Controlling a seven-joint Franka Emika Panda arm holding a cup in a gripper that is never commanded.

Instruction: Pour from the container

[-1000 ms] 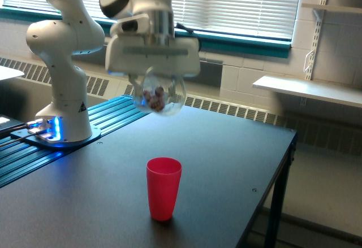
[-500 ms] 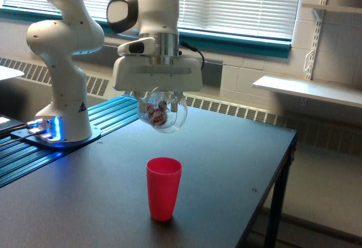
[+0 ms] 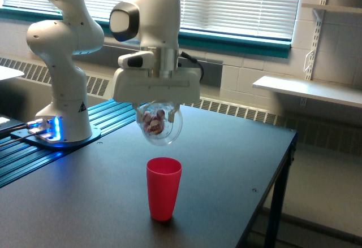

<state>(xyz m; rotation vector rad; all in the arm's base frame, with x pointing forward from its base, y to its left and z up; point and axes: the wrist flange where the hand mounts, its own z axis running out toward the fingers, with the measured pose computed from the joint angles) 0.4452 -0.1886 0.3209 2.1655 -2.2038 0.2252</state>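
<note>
My gripper [image 3: 158, 111] hangs from the white arm and is shut on the container [image 3: 159, 125], a clear round glass globe with small reddish-brown and white pieces inside. The globe floats in the air, a short way above and slightly toward the exterior view's left of a red plastic cup [image 3: 164, 188]. That cup stands upright on the dark table [image 3: 226, 157], its mouth open upward. The fingers are mostly hidden behind the glass and the white hand housing.
The arm's white base [image 3: 62, 124] with blue lights sits on a ribbed blue-black platform at the exterior view's left. The table's edge runs down the exterior view's right side. A radiator, a window with blinds and a wall shelf [image 3: 308, 90] lie behind.
The gripper and the globe have come lower and nearer the cup over the last second. The cup has not moved.
</note>
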